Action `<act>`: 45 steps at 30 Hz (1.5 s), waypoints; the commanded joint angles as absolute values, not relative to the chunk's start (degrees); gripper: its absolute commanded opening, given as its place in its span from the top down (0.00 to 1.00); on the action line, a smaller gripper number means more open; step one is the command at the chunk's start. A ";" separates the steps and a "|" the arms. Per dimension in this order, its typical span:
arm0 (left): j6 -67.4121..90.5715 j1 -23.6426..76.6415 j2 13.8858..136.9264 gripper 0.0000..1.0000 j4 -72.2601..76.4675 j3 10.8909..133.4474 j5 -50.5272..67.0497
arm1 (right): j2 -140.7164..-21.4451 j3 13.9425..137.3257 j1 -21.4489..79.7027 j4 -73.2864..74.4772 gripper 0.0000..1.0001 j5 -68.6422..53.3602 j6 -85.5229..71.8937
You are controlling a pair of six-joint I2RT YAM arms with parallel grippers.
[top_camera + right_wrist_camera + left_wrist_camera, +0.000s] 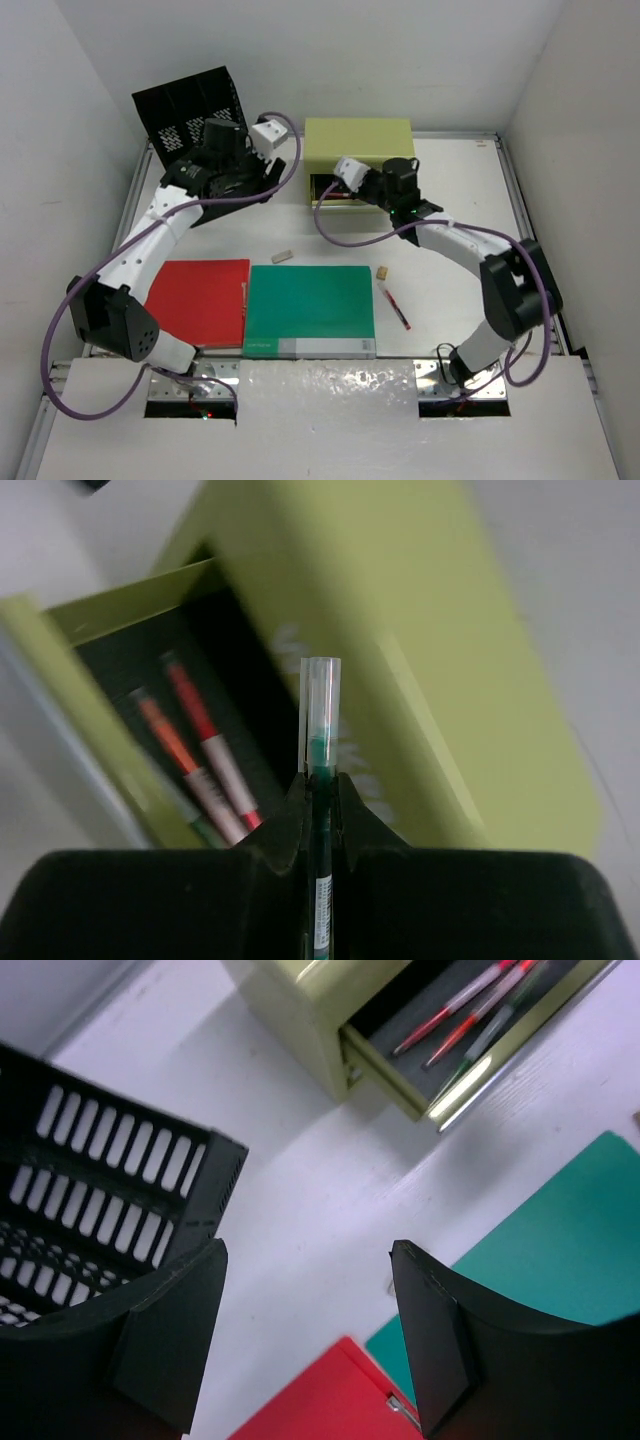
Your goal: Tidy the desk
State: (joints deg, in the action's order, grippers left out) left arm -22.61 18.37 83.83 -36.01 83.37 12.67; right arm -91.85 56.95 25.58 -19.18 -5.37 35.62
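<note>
From above, the right wrist is hiding its fingers, and the right arm is covering most of the open drawer [470, 1035] of the green box [358, 140]. The right wrist view is blurring the box and the pens [200, 755] lying in the drawer. The left wrist view is cutting off the black rack [90, 1180] at its left edge. In the top view the left arm is overlapping the left edge of the red folder [200, 300].

The right gripper [320, 785] is pinching a green pen [320, 715] tightly. The pen is sticking out past the fingertips over the drawer, above the far part of the desk [470, 180]. The left gripper [308, 1260] is gaping wide with nothing between its jaws. It is hanging over bare desk between the rack, the box and the green book [310, 305]. The desk is lying beneath both arms and is also carrying a red pen [394, 305] and an eraser [282, 256].
</note>
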 commanded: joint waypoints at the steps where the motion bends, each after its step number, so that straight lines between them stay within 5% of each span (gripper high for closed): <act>1: -22.41 14.08 81.74 0.35 -33.23 79.47 15.29 | -94.39 62.04 27.07 -15.84 0.98 -11.33 47.44; 3: -22.85 13.45 81.12 0.35 -32.87 78.23 15.38 | -95.62 64.42 27.16 -12.57 0.87 -11.69 48.25; 7: -23.38 13.18 80.95 0.35 -31.38 75.85 15.99 | -95.19 65.21 27.33 -13.10 0.48 -11.16 47.55; 14: -23.38 13.10 81.56 0.35 -30.50 74.97 16.70 | -85.27 61.79 27.33 -17.59 0.27 -3.27 30.18; 19: -23.64 13.10 80.60 0.35 -29.36 72.52 16.35 | -76.83 58.46 27.33 3.21 0.13 2.80 4.98; 25: -24.08 13.10 80.42 0.35 -29.44 71.46 16.79 | -69.88 40.90 27.33 16.24 0.18 4.57 -12.64; 31: -23.64 13.10 80.42 0.35 -28.65 70.58 18.19 | -64.69 26.57 27.42 12.49 0.26 1.15 -15.38; 40: -23.99 13.01 79.90 0.35 -29.00 70.14 17.58 | -69.07 22.24 27.95 11.60 0.46 1.49 -18.28; 45: -24.08 13.09 79.89 0.35 -28.30 69.96 17.23 | -70.66 19.60 28.56 11.16 0.75 3.25 -20.56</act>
